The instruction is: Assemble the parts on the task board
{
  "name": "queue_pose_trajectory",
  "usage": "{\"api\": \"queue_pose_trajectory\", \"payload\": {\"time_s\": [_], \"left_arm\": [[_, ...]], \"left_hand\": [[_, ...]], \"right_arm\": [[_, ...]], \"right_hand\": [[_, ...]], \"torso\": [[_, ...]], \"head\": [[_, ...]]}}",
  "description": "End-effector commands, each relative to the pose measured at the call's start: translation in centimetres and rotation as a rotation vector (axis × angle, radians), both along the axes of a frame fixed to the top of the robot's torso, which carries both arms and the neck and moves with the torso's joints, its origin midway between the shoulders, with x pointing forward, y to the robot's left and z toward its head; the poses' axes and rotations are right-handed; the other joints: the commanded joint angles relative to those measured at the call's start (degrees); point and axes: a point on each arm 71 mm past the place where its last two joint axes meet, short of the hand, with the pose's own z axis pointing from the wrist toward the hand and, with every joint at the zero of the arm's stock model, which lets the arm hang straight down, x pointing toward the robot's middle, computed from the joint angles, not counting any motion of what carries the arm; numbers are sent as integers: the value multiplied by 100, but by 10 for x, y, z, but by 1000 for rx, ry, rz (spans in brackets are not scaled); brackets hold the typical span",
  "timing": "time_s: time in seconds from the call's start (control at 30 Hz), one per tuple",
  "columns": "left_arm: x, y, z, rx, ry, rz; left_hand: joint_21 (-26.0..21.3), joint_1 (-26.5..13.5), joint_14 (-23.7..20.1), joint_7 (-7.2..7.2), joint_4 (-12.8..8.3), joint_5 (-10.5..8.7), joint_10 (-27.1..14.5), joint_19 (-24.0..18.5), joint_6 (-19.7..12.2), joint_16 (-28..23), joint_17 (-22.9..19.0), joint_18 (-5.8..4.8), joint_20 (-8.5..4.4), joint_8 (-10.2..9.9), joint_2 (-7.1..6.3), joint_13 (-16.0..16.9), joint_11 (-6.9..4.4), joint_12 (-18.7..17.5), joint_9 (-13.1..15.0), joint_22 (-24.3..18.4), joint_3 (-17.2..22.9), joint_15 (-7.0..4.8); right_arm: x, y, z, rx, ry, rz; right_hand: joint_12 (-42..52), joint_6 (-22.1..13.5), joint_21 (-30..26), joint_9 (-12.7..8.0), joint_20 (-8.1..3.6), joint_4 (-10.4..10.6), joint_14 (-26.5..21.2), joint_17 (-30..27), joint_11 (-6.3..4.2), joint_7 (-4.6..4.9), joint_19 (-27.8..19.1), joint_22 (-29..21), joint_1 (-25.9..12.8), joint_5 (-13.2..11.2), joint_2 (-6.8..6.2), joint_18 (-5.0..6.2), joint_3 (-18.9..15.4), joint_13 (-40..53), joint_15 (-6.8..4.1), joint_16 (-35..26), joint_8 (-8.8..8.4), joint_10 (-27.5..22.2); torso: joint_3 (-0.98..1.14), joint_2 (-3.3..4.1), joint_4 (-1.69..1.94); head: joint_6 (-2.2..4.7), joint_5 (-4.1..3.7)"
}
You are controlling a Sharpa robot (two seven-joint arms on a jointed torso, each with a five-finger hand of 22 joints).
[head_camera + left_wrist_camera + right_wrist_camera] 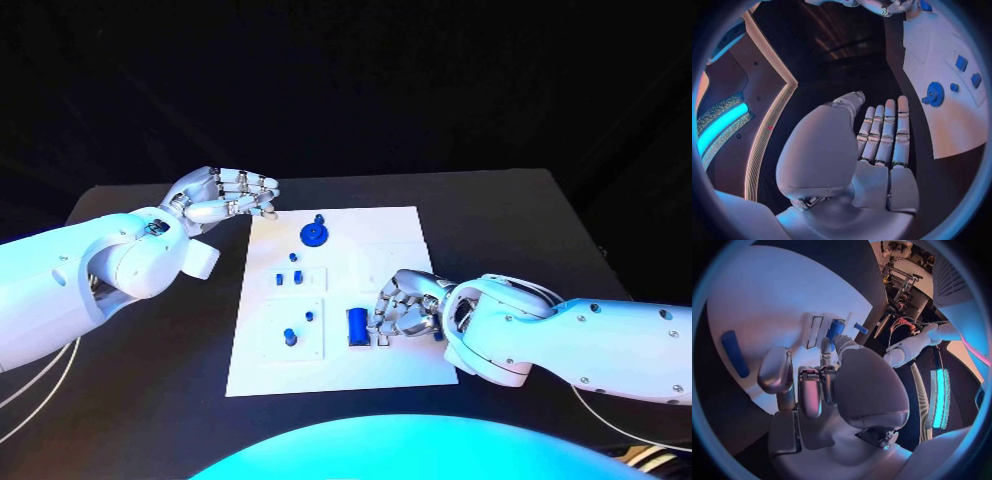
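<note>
Two silver hands over black counter (505, 215): left hand (224, 194) empty, fingers straight, beside white task board (375, 375); right hand (408, 306) pinches small blue part (834, 330) over board, near blue cylinder (356, 328).

One white task board (378, 375) on one black surface (505, 215). Two hands: left (224, 195), right (411, 305). At least six blue parts: one round wheel (316, 235), one cylinder (356, 327), four small pieces (297, 277).

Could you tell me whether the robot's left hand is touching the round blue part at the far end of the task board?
Apart. The left wrist view shows the left hand open over bare black table, with a clear gap to the round blue part on the task board.
</note>
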Motion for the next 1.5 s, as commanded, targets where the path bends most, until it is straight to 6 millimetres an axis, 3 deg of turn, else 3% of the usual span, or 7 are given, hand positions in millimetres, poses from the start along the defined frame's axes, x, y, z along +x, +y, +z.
{"api": "queue_pose_trajectory", "payload": {"time_s": [0.03,0.2,0.33,0.57,0.87,1.2,1.5], "left_arm": [[-1,-2,1,-8,-4,-16],[0,-2,1,-9,-4,-15],[0,-2,1,-9,-5,-14],[-1,-3,2,-11,-8,-17],[-2,-5,2,-14,-10,-19],[-2,-4,2,-14,-10,-19],[-3,-3,2,-13,-10,-18]], "left_hand": [[1,-67,-28,112,17,1,-45,-32,-31,6,-6,32,-7,37,6,-2,1,22,-6,5,32,-4],[1,-67,-28,112,17,1,-45,-32,-31,6,-6,32,-7,37,6,-2,1,22,-6,5,32,-4],[1,-67,-28,112,17,1,-45,-32,-31,6,-6,32,-7,37,6,-2,1,22,-6,5,32,-4],[1,-67,-28,112,17,1,-45,-32,-31,6,-6,32,-7,37,6,-2,1,22,-6,5,32,-4],[-1,-72,-31,111,14,-1,-46,-34,-30,9,-6,33,-5,43,3,-1,1,27,-6,8,38,-3],[-1,-73,-31,111,14,-1,-46,-34,-31,10,-6,33,-5,43,3,-1,1,27,-7,8,39,-3],[-1,-73,-31,111,14,-1,-46,-34,-31,10,-6,33,-5,43,3,-1,1,27,-7,8,39,-3]], "right_arm": [[-2,0,3,39,1,10],[0,-13,8,57,-40,-31],[5,-34,12,42,-92,-89],[9,-78,21,-6,-158,-188],[3,-111,22,-109,-159,-219],[-4,-114,6,-188,-76,-208],[-9,-108,-3,-202,-40,-191]], "right_hand": [[-50,-9,-60,-8,15,-9,512,1081,16,29,2,427,-96,-33,-67,-9,48,1101,-22,-29,-17,336],[-91,-98,-151,-38,32,-17,500,1021,49,71,-23,402,-152,-27,-146,2,122,1074,2,-51,-81,312],[-114,-394,-210,-165,104,-30,495,996,189,243,-34,393,-154,-31,-239,0,284,1061,110,-61,-371,295],[-317,-577,-538,-247,192,-42,451,799,305,374,-115,293,-135,-37,-410,48,345,920,211,-133,-594,176],[-420,-366,-606,-221,211,-22,440,761,274,325,-133,272,-131,-39,-424,66,387,846,197,-156,-552,122],[-425,-167,-543,-195,181,4,454,819,212,251,-98,297,-310,-40,-459,57,305,837,148,-139,-506,135],[-424,-115,-549,-158,148,2,462,843,184,219,-64,311,-784,-59,-394,49,-436,833,119,-134,-515,153]], "torso": [[0,-2,-4],[-5,-5,-7],[-14,-10,-15],[-10,-7,-6],[-6,-11,-24],[-9,0,-2],[-7,-1,-9]], "head": [[5,-6],[9,-25],[22,-52],[38,-199],[23,-241],[22,-244],[14,-217]]}}
